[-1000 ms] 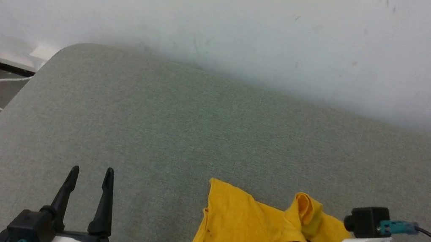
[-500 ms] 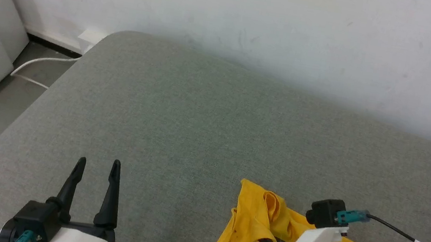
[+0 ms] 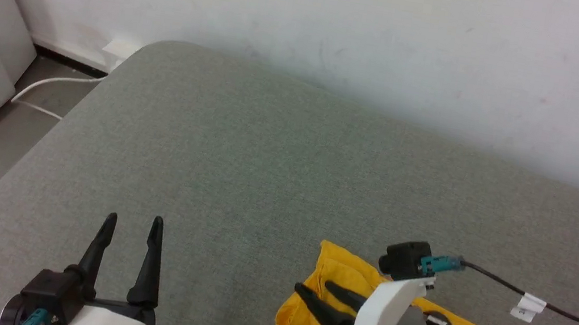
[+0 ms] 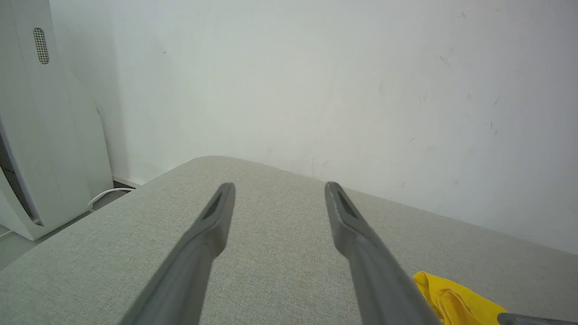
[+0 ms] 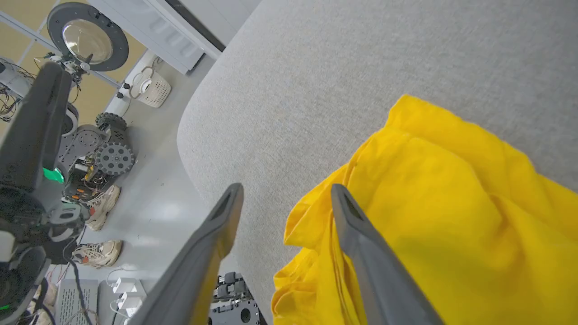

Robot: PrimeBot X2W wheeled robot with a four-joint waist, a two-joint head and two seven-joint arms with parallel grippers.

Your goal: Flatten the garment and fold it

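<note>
Quick tally: one yellow garment [image 3: 337,264], one grey cushion [image 3: 243,161], and two grippers, the left gripper [image 3: 135,217] and the right gripper [image 3: 313,285], with two dark fingers each. One white cord [image 3: 49,83] on the floor, one black cable [image 3: 576,320] carrying one white tag [image 3: 529,306]. The right wrist view adds one ring lamp [image 5: 88,36] and one white basket [image 5: 156,90].

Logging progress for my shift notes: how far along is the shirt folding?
Done: most of the folding; the garment lies in a compact folded bundle at the near edge of the grey surface. In hand: the right gripper is open over its folds, gripping nothing; the left gripper is open above bare surface. Remaining: at most tidying and any last fold.
</note>
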